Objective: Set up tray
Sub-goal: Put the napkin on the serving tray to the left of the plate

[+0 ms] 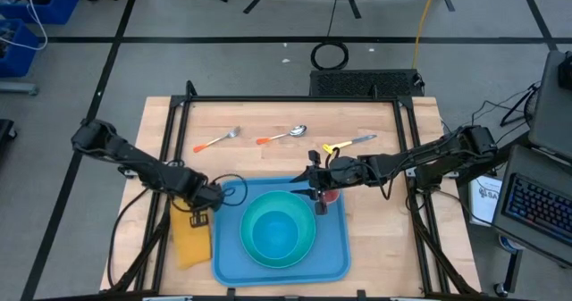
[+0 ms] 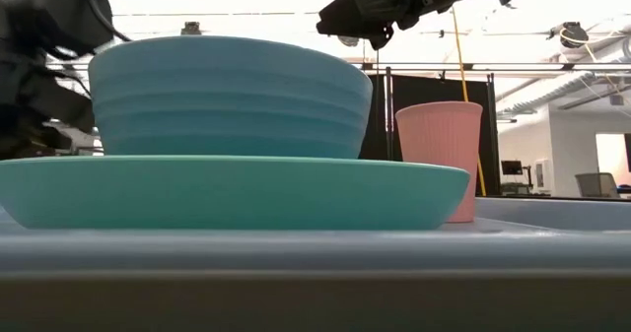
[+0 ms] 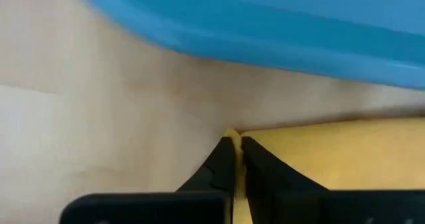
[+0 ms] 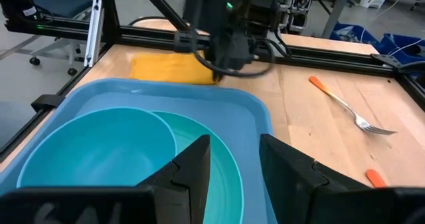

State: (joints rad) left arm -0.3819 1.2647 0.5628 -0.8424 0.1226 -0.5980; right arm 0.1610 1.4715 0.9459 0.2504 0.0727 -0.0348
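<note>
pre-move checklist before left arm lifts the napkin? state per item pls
1. Left gripper shut on the corner of the yellow rectangular napkin: ok.
2. Napkin lies on the wooden table, beside the large flat blue plastic tray, not under it: ok.
3. Round teal plate with teal bowl sits inside the tray: ok.
4. Pink ribbed cup upright on the tray: ok.
5. Right gripper open above the tray, holding nothing: ok.
6. Grip firm enough to lift: cannot tell.
</note>
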